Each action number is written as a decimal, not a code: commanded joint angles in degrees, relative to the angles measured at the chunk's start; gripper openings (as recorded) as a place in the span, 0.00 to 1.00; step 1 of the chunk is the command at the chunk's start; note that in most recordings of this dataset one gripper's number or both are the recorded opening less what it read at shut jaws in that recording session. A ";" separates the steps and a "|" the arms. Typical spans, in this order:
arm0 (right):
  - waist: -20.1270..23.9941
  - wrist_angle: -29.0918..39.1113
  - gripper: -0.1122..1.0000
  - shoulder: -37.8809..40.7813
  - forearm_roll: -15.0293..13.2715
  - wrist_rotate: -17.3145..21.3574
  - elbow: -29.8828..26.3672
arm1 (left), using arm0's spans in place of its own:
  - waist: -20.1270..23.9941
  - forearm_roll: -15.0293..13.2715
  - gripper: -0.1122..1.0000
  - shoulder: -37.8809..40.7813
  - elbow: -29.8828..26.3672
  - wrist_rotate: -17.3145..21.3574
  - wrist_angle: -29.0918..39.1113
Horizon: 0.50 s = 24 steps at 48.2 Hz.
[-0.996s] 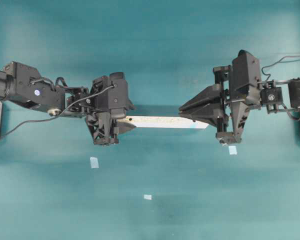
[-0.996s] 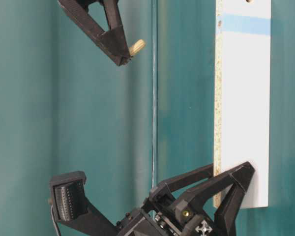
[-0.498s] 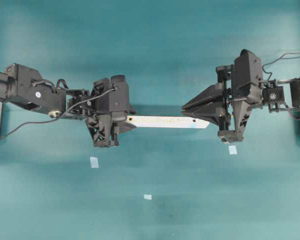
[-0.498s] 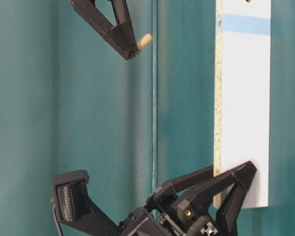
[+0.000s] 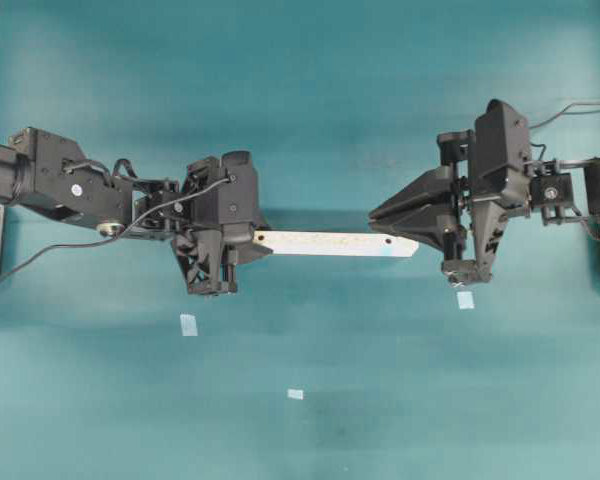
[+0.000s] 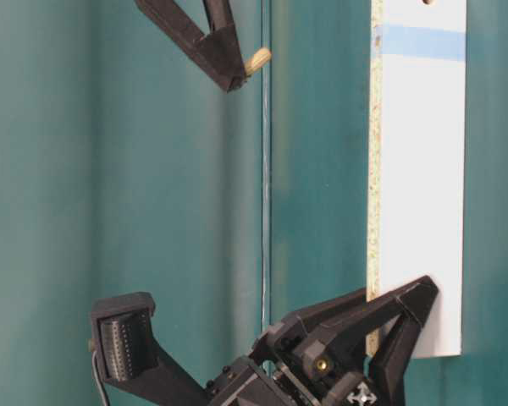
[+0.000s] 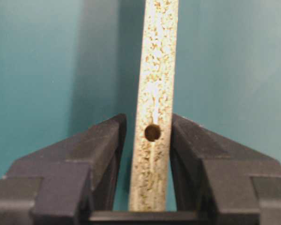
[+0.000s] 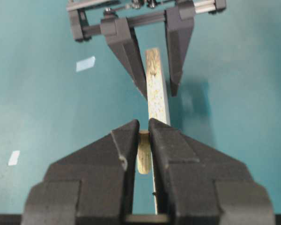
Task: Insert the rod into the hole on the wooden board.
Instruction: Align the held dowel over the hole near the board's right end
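the rod (image 8: 144, 157) sits clamped between the two fingertips of the right gripper (image 8: 143, 136), its far end poking a little past the tips; in the table-level view the same rod (image 6: 257, 61) juts from the tip of the closed fingers, above and apart from the wooden board (image 6: 423, 169). the right gripper (image 5: 380, 213) is closed on the rod and hangs over the board's right end in the overhead view, not touching it.

the wooden board (image 5: 330, 243) stands on its long edge, resting on the teal table (image 5: 300, 120). its plain end lies between the fingers of the left gripper (image 7: 147, 126); there is a narrow gap on each side of the board in the left wrist view, so whether the fingers (image 7: 103, 154) actually press it cannot be told. a dark hole (image 7: 152, 132) in the speckled edge sits right between those fingertips.

at the board's far end a light-blue band (image 6: 423, 41) crosses the white face, with a hole (image 6: 427, 2) just beyond it, cut by the frame edge. the hole (image 5: 388, 241) near the blue-marked end is visible from overhead, just beside the right gripper's tips.

three small blue tape squares (image 5: 188, 324) lie on the table, well apart from the board. nothing lies between rod and board
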 commanded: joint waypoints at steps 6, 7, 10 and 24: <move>-0.26 -3.25 0.20 -0.97 0.97 -0.18 1.41 | -0.09 0.18 0.40 -0.79 -0.53 0.70 -0.44; -0.18 -3.52 0.20 -0.88 1.05 -0.18 1.58 | -0.09 0.09 0.39 -0.79 -0.53 0.88 -0.44; -0.18 -4.39 0.20 -0.62 1.23 -0.26 2.02 | -0.09 0.18 0.39 -0.79 -0.53 1.49 -0.44; -0.18 -14.24 0.20 4.04 4.66 -4.13 3.34 | -0.09 0.18 0.39 -0.79 -0.44 1.76 -0.26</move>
